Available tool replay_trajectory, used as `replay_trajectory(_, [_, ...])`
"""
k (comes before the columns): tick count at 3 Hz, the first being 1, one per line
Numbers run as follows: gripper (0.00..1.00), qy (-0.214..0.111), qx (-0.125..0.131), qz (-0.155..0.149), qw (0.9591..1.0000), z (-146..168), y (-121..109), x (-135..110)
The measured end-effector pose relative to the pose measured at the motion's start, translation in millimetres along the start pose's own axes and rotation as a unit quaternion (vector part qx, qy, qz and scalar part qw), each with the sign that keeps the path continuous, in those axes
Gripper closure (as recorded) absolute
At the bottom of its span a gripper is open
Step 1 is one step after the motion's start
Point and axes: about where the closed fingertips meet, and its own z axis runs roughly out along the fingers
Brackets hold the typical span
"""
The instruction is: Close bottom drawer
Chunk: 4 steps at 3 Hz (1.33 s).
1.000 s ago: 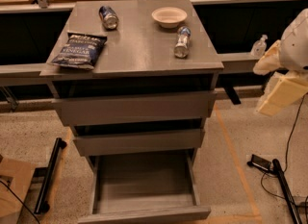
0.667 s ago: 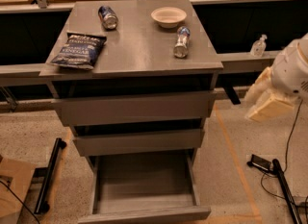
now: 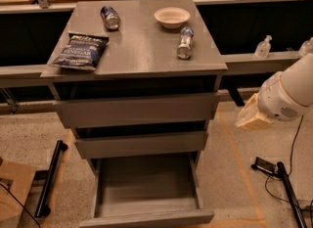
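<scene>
Progress: as I judge it, nothing of the closing is done yet. The cabinet [image 3: 142, 51] stands in the middle. The bottom drawer [image 3: 146, 218], at the cabinet's foot, is pulled far out toward the camera, w/ its tray fully exposed. The top drawer front [image 3: 137, 109] and the middle drawer front [image 3: 142, 144] sit nearly flush, w/ a dark gap above each.

The arm [image 3: 293, 90] hangs at the right side, well apart from the cabinet and higher than the bottom drawer. The gripper [image 3: 252, 115] is at the arm's lower left end and touches nothing. Whether it is open or closed I cannot tell. So the whole job is left: come down to the drawer front, make contact, push it in.

Materials & shapes:
- The floor [image 3: 29, 124] is speckled and looks hard.
- The cabinet is grey wood-grain board, matte, w/ square edges and a flat top.
- The bottom drawer has a flat front w/o handle, thin side walls and a shallow rectangular tray. I think a plain push on the front should slide it.
- The arm's shell is white, smooth and rounded, prob. plastic.
- The gripper part looks cream-coloured and more angular.
- On the top lie a dark crinkled chip bag [image 3: 80, 51], a pale round bowl [image 3: 171, 16], a clear bottle [image 3: 185, 42] on its side, and a can [image 3: 110, 17], also on its side.
</scene>
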Motion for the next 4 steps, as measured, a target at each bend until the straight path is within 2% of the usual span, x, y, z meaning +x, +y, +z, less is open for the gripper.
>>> replay_trajectory(1, [1.00,0.016,-0.048,0.000,0.9987,47,16,4])
replay_trajectory(2, [1.00,0.009,-0.115,0.049,0.9922,129,63,36])
replay_trajectory(3, [1.00,-0.012,-0.163,0.127,0.9783,232,120,86])
replay_trajectory(4, [1.00,-0.021,-0.160,0.141,0.9767,266,119,92])
